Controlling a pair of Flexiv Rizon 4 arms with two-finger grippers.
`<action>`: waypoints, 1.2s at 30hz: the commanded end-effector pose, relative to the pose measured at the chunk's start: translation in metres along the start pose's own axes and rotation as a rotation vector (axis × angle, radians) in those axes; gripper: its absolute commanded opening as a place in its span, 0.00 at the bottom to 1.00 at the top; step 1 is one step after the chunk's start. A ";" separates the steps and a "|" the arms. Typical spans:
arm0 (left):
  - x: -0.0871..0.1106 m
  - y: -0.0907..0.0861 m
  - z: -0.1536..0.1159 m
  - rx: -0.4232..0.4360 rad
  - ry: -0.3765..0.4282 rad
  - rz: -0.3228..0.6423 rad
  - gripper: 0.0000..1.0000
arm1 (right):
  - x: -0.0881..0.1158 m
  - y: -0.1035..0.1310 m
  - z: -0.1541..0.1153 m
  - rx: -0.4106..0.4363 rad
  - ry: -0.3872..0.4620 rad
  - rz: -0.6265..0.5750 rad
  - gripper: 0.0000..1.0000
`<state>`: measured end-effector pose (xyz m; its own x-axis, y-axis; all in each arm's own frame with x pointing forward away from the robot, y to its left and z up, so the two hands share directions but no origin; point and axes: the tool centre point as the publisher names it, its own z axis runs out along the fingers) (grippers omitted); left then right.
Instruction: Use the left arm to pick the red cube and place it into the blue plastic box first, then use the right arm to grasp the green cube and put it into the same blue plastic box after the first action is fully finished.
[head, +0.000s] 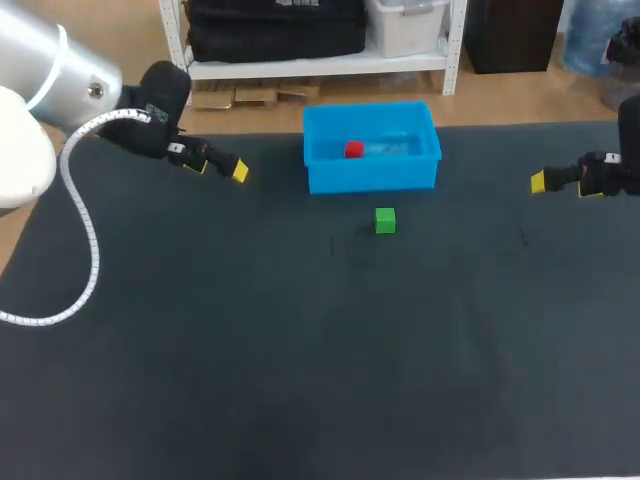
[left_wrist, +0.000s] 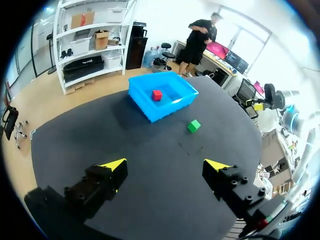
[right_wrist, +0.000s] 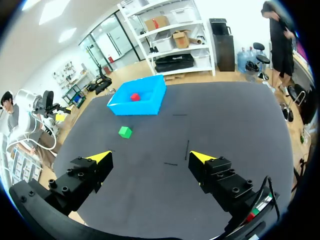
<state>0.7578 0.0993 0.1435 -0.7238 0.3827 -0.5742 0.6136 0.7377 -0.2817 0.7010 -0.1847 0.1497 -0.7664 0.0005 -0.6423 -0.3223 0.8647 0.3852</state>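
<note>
The left arm (head: 60, 75), silver and white with a coiled white cable (head: 88, 235) hanging from it, filled the head view's far left corner above the dark table (head: 300, 360). Its left gripper (left_wrist: 166, 165) hung over the table's left side, yellow-tipped fingers (left_wrist: 114, 164) spread wide, with only bare mat between them. The red cube (head: 353, 149) lay inside the blue plastic box (head: 375, 177), towards the box's left half, clear of both grippers. The box stood at the table's far edge, near the middle. The green cube (head: 385, 220) sat on the mat just in front of the box's near wall, apart from it and roughly level with the box's centre. The right arm (head: 625, 165) came in at the table's right edge, and its right gripper (right_wrist: 151, 157) was likewise opened wide and held nothing. Both grippers were well apart from the box and from the green cube, one to either side.
</note>
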 end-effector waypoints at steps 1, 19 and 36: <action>0.002 0.003 -0.002 0.009 0.007 0.007 1.00 | 0.000 0.000 0.000 0.001 0.000 -0.001 1.00; 0.014 0.004 -0.001 0.010 0.034 0.019 1.00 | 0.000 0.000 0.000 0.001 0.000 -0.001 1.00; 0.018 0.004 -0.001 -0.020 0.026 0.023 1.00 | 0.000 0.000 0.000 0.001 0.000 -0.001 1.00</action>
<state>0.7486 0.1093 0.1325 -0.7175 0.4168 -0.5581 0.6261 0.7371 -0.2545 0.7010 -0.1847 0.1497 -0.7664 0.0005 -0.6423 -0.3222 0.8647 0.3852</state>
